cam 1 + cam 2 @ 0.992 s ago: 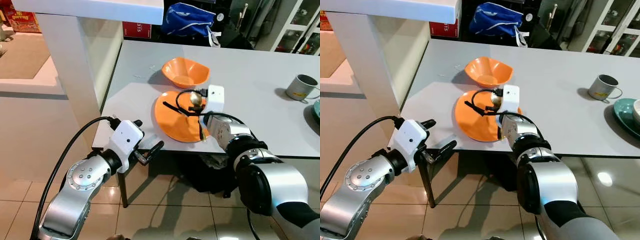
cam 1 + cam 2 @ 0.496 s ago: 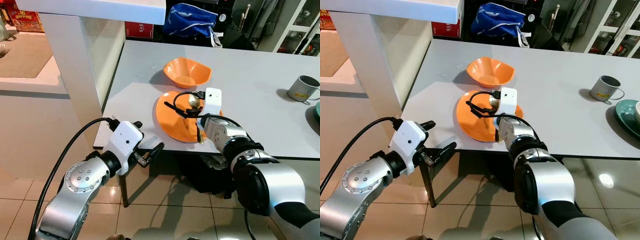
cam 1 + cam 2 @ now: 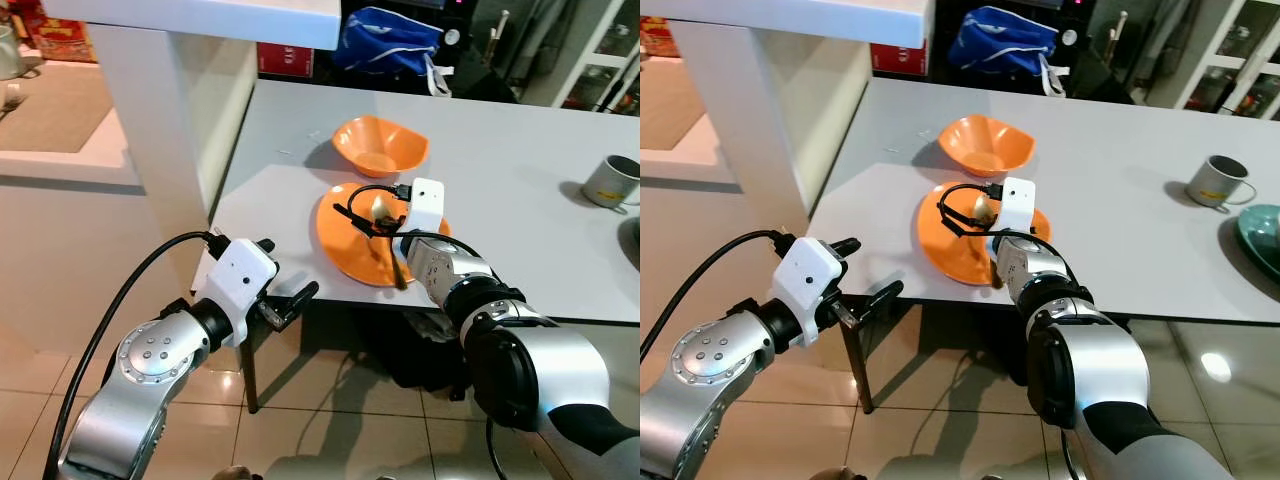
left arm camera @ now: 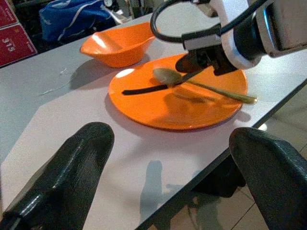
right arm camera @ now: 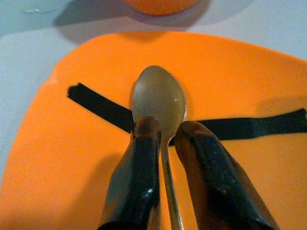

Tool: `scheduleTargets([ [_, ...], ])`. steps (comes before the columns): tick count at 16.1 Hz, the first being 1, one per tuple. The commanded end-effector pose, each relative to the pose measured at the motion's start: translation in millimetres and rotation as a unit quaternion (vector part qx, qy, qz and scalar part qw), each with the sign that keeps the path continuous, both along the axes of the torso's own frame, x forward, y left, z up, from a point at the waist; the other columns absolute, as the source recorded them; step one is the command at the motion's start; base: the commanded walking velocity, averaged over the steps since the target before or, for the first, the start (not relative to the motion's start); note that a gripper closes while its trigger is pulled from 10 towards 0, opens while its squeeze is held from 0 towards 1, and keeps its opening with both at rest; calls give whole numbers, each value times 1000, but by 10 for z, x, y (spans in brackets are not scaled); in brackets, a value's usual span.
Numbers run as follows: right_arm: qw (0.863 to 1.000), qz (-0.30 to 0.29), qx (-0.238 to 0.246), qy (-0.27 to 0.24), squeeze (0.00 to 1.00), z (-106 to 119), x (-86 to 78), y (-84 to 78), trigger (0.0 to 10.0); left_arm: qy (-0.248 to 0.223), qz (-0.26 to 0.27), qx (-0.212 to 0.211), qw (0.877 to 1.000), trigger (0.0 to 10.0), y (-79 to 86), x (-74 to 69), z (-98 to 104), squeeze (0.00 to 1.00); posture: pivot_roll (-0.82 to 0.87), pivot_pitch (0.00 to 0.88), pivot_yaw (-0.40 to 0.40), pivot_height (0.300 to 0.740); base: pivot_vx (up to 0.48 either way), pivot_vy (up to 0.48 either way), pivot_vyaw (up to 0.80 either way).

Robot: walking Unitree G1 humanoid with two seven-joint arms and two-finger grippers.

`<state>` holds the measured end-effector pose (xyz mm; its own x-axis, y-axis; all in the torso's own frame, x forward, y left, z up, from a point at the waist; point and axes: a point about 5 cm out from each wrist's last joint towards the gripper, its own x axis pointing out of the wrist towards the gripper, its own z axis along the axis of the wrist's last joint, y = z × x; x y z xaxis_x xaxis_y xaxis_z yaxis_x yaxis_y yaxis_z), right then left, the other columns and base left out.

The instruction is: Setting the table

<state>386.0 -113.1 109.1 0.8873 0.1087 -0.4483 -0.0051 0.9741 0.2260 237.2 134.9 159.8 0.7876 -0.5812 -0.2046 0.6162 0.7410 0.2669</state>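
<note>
A gold spoon is pinched by the right gripper over the orange plate, mid-frame. The left gripper is held wide open and empty, lower left.

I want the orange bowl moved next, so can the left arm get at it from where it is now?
Probably not without moving closer. The left gripper hangs open off the table's near edge, and the orange plate, with the right gripper shut on the spoon above it, lies between it and the orange bowl.

Orange plate, black stripe
</note>
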Motion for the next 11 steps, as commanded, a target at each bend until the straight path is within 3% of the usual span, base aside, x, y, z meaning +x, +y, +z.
scheduleTargets([
  [1, 1000, -8, 3, -8, 612, 56, 28, 1, 10000, -5, 3, 1, 1000, 10000, 20, -18, 34, 0, 212, 0, -100, 740, 0, 0, 0],
  [6, 999, -9, -1, -37, 565, 181, 85, 12, 10000, -18, 6, 7, 1000, 10000, 36, 9, 72, 0, 203, 0, -93, 740, 0, 0, 0],
  [7, 999, -4, -12, -50, 196, 226, 105, 1, 10000, -23, 12, 6, 1000, 10000, 31, 23, 76, 0, 195, 0, -92, 740, 0, 0, 0],
  [8, 995, 1, -7, -95, 0, 372, 160, -47, 10000, -44, 41, 11, 998, 10000, 13, 102, 72, 0, 153, 0, -89, 740, 0, 0, 0],
  [9, 994, 3, -5, -113, 0, 417, 172, -74, 10000, -52, 53, 7, 997, 10000, 2, 129, 71, 0, 145, 0, -88, 740, 0, 0, 0],
  [11, 987, 11, -2, -159, 0, 327, 62, -226, 10000, -49, 139, -1, 989, 10000, 61, 243, -30, 0, 69, 0, -72, 740, 0, 240, 0],
])
